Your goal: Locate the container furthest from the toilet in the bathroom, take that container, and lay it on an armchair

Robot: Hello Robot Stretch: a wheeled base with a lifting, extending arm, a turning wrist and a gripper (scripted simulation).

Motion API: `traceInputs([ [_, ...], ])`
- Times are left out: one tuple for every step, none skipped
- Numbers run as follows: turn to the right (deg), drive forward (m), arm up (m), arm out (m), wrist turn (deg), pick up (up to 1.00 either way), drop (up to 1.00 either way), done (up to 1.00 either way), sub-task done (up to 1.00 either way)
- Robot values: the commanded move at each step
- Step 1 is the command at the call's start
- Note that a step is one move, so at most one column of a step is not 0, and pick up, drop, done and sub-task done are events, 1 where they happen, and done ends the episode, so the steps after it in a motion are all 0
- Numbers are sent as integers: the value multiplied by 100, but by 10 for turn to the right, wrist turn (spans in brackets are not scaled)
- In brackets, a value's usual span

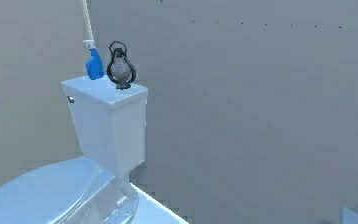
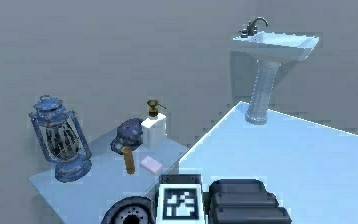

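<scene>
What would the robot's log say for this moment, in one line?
toilet tank: blue spray bottle, lantern | arm side view: soap dispenser, pink bar, pedestal sink | gripper: bottom edge, load cannot tell

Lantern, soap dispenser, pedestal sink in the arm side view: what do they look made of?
Lantern: dark bluish frame with a dull sheen, probably metal; see-through globe, likely glass.
Soap dispenser: flat white body, plastic or ceramic, can't tell which; brass-coloured pump, probably metal.
Pedestal sink: smooth white with soft highlights, likely glazed ceramic.
</scene>
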Motion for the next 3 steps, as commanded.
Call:
traceInputs([
  [0,0,0,46,0,0,0,0,0],
  [0,0,0,0,450,0,0,0,0],
  [0,0,0,0,450,0,0,0,0],
])
